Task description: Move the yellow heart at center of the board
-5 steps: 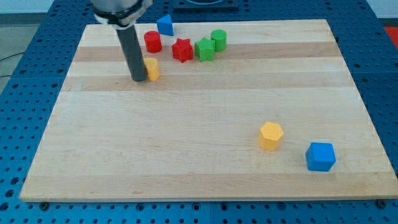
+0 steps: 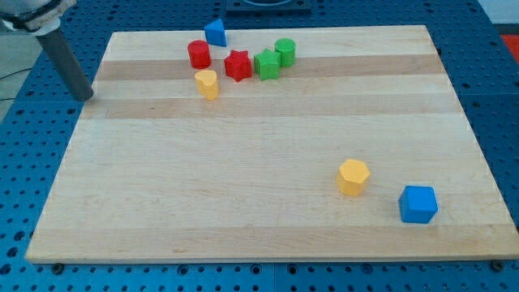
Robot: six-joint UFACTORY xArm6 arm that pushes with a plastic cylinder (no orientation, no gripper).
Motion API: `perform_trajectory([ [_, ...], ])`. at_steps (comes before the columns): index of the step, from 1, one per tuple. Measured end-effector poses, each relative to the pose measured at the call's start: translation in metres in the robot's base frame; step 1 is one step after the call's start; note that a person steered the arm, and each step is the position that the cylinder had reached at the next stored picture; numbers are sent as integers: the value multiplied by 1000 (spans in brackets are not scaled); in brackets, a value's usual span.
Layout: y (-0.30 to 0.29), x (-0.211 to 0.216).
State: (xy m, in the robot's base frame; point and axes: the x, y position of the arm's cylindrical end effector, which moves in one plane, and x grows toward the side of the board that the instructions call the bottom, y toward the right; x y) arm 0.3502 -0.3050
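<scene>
The yellow heart (image 2: 207, 83) lies on the wooden board (image 2: 268, 211) near the view's top left, just below the red cylinder (image 2: 199, 54). My tip (image 2: 84, 97) is at the board's left edge, far to the left of the yellow heart and touching no block. The rod rises up and to the left out of view.
A blue triangle (image 2: 215, 32), a red star (image 2: 238, 65), a green star (image 2: 266, 63) and a green cylinder (image 2: 285, 52) cluster at the top. A yellow hexagon (image 2: 353, 177) and a blue cube (image 2: 418, 203) lie at the lower right.
My tip has moved from right beside the yellow heart far to the left, to the board's left edge. The heart sits slightly further right.
</scene>
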Motion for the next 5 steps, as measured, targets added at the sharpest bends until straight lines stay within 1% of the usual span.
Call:
perform_trajectory([
  [1,0,-19],
  [2,50,-51],
  [3,147,-44],
  [4,213,-12],
  [5,227,26],
])
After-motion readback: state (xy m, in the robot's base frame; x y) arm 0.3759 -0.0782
